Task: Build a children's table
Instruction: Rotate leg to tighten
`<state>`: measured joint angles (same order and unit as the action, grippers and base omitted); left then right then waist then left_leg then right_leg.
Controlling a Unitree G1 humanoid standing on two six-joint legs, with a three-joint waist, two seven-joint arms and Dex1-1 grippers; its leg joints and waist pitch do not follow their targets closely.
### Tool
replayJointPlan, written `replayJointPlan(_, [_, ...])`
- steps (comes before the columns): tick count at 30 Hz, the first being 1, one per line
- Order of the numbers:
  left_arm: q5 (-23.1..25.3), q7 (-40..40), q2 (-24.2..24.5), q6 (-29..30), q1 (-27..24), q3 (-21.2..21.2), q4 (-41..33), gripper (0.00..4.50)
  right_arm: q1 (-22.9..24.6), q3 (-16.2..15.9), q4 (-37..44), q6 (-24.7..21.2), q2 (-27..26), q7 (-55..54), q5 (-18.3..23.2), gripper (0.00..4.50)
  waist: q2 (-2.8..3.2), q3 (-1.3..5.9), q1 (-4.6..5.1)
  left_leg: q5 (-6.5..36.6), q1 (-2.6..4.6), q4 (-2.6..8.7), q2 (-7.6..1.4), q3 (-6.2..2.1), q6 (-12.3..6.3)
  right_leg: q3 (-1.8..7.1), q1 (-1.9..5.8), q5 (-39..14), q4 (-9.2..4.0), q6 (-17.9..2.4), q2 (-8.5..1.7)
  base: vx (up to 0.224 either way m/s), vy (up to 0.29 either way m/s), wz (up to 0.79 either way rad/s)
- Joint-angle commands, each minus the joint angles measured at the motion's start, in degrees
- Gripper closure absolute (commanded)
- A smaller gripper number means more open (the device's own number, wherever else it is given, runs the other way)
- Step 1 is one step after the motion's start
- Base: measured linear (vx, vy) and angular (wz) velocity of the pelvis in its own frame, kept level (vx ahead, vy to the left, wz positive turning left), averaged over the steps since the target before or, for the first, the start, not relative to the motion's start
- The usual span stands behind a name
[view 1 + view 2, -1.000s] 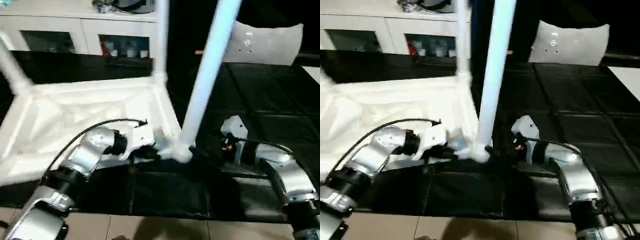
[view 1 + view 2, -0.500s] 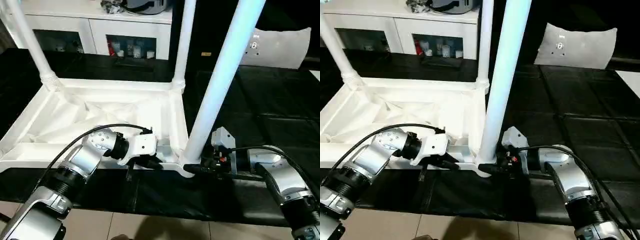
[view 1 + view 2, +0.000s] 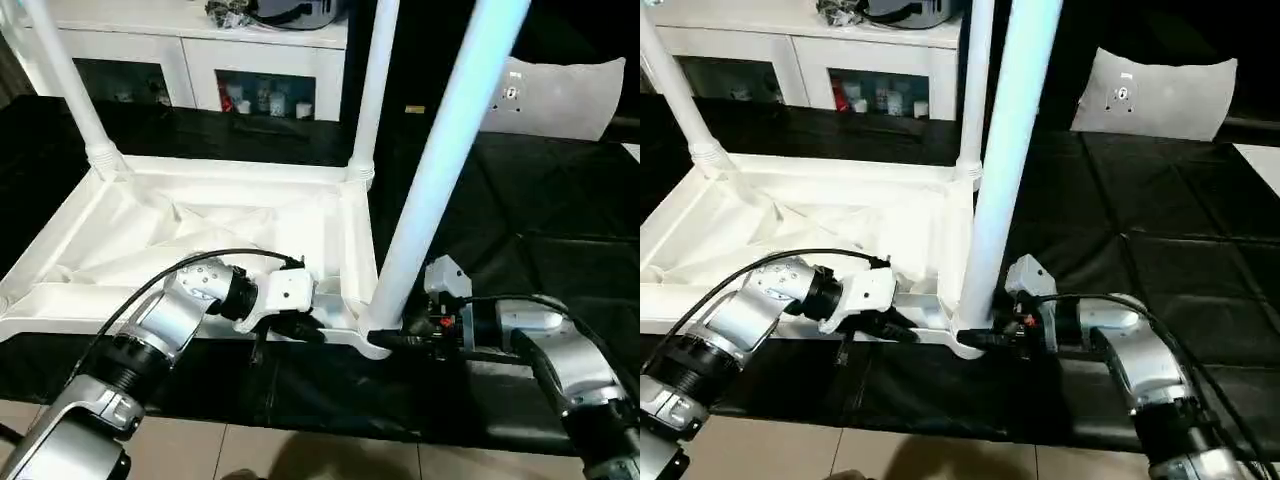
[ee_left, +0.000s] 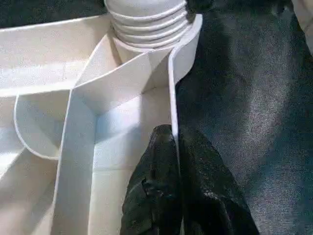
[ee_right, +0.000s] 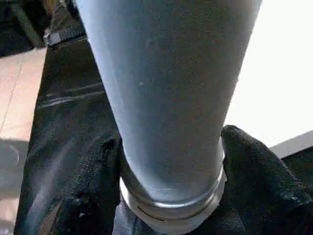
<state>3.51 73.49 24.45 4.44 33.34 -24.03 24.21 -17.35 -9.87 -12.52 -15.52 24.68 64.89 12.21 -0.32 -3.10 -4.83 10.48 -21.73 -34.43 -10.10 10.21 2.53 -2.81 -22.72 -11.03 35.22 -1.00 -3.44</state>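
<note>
- The children's table (image 3: 215, 235) is seen upside down on the black mat (image 3: 560, 200), ribbed underside up, with its long axis running across the robot's front.
- Three legs are visible, all pointing upward: two at the far corners and the near leg (image 3: 440, 165), which is tilted slightly toward the robot's right as it rises from the near right corner socket (image 3: 372, 342).
- The right gripper (image 3: 992, 338) is closed around the base of that near leg, a finger pressed on each side of its flared end.
- The left gripper (image 3: 312, 332) is pinched shut on the table's thin near rim, just beside the socket.
- Whether the leg is fully seated is hard to judge, since its base is partly hidden by the fingers.
- If it is released while tilted, the leg could lean out or pop from the socket; a slip on the rim could let the top shift.
- The white cabinet (image 3: 200, 60) is well behind.
</note>
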Motion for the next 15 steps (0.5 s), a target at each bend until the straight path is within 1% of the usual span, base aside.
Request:
replayJointPlan(1, [0.1, -4.6, -3.3, 4.9, -0.1, -0.2, -1.3, 4.50, 0.5, -1.9, 2.4, -3.1, -4.0, -5.1, 0.6, 1.78, -0.01, 3.42, 0.47, 11.5, 1.30, 4.19, -3.27, -0.94, -1.78, 2.63, 2.37, -13.2, -4.45, -12.6, -4.85, 0.000, 0.000, 0.00])
replayJointPlan(2, [0.1, -8.7, -5.9, 8.6, 0.6, 0.9, -1.0, 4.50, 0.6, -1.9, 1.8, -4.1, -7.1, -11.6, -1.8, 1.78, -0.10, 2.98, 0.82, 14.0, 1.41, 4.49, -3.12, -1.00, -0.39, 2.58, 2.14, -18.1, -4.89, -11.6, -4.75, 0.000, 0.000, 0.00])
replayJointPlan(3, [0.1, -10.1, -6.8, 9.7, 0.8, 1.3, -0.8, 4.50, 0.4, -1.8, 1.4, -4.7, -8.3, -13.8, -2.6, 1.78, -0.03, 2.74, 1.03, 16.1, 1.62, 4.61, -3.01, -1.12, 0.29, 2.50, 1.98, -22.0, -5.32, -10.8, -4.85, 0.000, 0.000, 0.00])
replayJointPlan(4, [0.3, -11.1, -7.4, 10.3, 1.1, 1.5, -0.6, 4.50, 0.2, -1.5, 1.2, -5.3, -9.2, -15.3, -2.7, 1.78, -0.17, 2.59, 1.44, 19.7, 2.19, 4.52, -2.79, -1.45, 1.41, 2.28, 1.74, -29.4, -6.11, -8.7, -5.10, 0.000, 0.000, 0.00])
replayJointPlan(5, [0.4, -12.3, -8.1, 11.0, 1.3, 1.8, -0.3, 4.50, 0.0, -1.1, 0.9, -6.2, -10.3, -17.1, -2.8, 1.78, -0.18, 2.55, 1.84, 21.3, 2.49, 4.50, -2.77, -1.70, 1.69, 2.29, 1.55, -33.1, -6.71, -7.2, -5.23, 0.000, 0.000, 0.00])
replayJointPlan(6, [0.8, -15.4, -9.9, 12.5, 1.8, 2.5, 0.4, 4.50, -0.8, 0.1, 0.0, -7.2, -12.7, -21.5, -3.4, 1.78, 0.00, 2.56, 2.16, 21.6, 2.36, 4.64, -2.80, -1.84, 1.91, 2.27, 1.65, -33.3, -6.67, -6.8, -5.18, 0.000, 0.000, 0.00])
replayJointPlan(7, [1.0, -17.1, -10.9, 13.4, 2.1, 3.0, 0.8, 4.50, -1.2, 0.8, -0.4, -7.8, -14.1, -24.1, -3.8, 1.78, 0.09, 2.54, 2.70, 23.0, 2.20, 4.86, -2.78, -2.17, 2.34, 1.98, 1.67, -34.0, -6.81, -6.2, -5.07, 0.000, 0.000, 0.00])
replayJointPlan(8, [1.2, -22.9, -14.5, 15.8, 3.1, 4.6, 2.1, 4.50, -2.8, 2.3, -2.3, -8.4, -17.9, -31.0, -4.9, 1.78, 0.25, 2.70, 3.17, 23.9, 2.31, 4.88, -2.75, -2.32, 2.56, 1.93, 1.57, -33.6, -6.85, -5.9, -5.06, 0.000, 0.000, 0.00])
replayJointPlan(9, [1.2, -23.7, -15.0, 16.2, 3.3, 4.8, 2.3, 4.50, -3.1, 2.4, -2.6, -8.4, -18.4, -32.0, -5.1, 1.78, 0.54, 2.65, 3.45, 24.2, 2.30, 4.91, -2.73, -2.33, 2.77, 1.98, 1.48, -33.1, -6.84, -6.0, -5.01, 0.000, 0.000, 0.00])
replayJointPlan(10, [1.1, -25.8, -16.3, 17.1, 3.7, 5.5, 2.7, 4.50, -3.8, 2.8, -3.4, -8.2, -19.6, -34.1, -5.5, 1.78, 0.27, 2.89, 3.90, 24.5, 2.17, 4.85, -2.63, -2.49, 2.83, 1.77, 1.65, -32.2, -6.82, -6.4, -5.04, 0.000, 0.000, 0.00])
replayJointPlan(11, [1.3, -27.9, -17.7, 18.0, 4.1, 6.1, 3.0, 4.50, -4.4, 3.4, -4.0, -8.4, -20.9, -36.6, -5.8, 1.78, 0.47, 3.05, 4.02, 23.3, 2.01, 4.91, -2.63, -2.45, 2.40, 1.87, 1.85, -29.8, -6.73, -6.9, -5.05, 0.000, 0.000, 0.00])
replayJointPlan(12, [1.9, -30.5, -19.4, 19.2, 4.9, 6.8, 3.4, 4.50, -5.2, 4.6, -5.0, -9.0, -22.8, -40.5, -6.4, 1.78, 0.55, 3.03, 4.06, 22.8, 1.88, 5.02, -2.67, -2.37, 2.09, 1.97, 1.86, -28.3, -6.78, -7.3, -4.98, 0.000, 0.000, 0.00])
replayJointPlan(13, [2.1, -31.0, -19.8, 19.4, 5.1, 6.9, 3.5, 4.50, -5.3, 4.8, -5.2, -9.0, -23.2, -41.0, -6.4, 1.78, 0.54, 3.13, 4.31, 21.6, 1.72, 5.07, -2.71, -2.24, 1.81, 2.12, 1.86, -25.2, -6.52, -8.3, -4.87, 0.000, 0.000, 0.00])
replayJointPlan(14, [2.2, -31.7, -20.3, 19.7, 5.3, 7.1, 3.7, 4.50, -5.5, 5.1, -5.5, -8.9, -23.8, -41.7, -6.3, 1.78, 0.47, 3.15, 4.29, 21.2, 1.66, 5.03, -2.64, -2.18, 1.59, 2.11, 1.95, -24.1, -6.56, -8.5, -4.82, 0.000, 0.000, 0.00])
replayJointPlan(15, [2.5, -32.0, -20.6, 19.4, 5.7, 7.0, 4.1, 4.50, -5.3, 4.8, -5.3, -7.7, -23.7, -40.1, -5.8, 1.78, 0.48, 3.14, 4.33, 20.5, 1.59, 4.93, -2.55, -2.00, 0.88, 2.25, 2.04, -22.5, -6.52, -9.1, -4.85, 0.000, 0.000, 0.00])
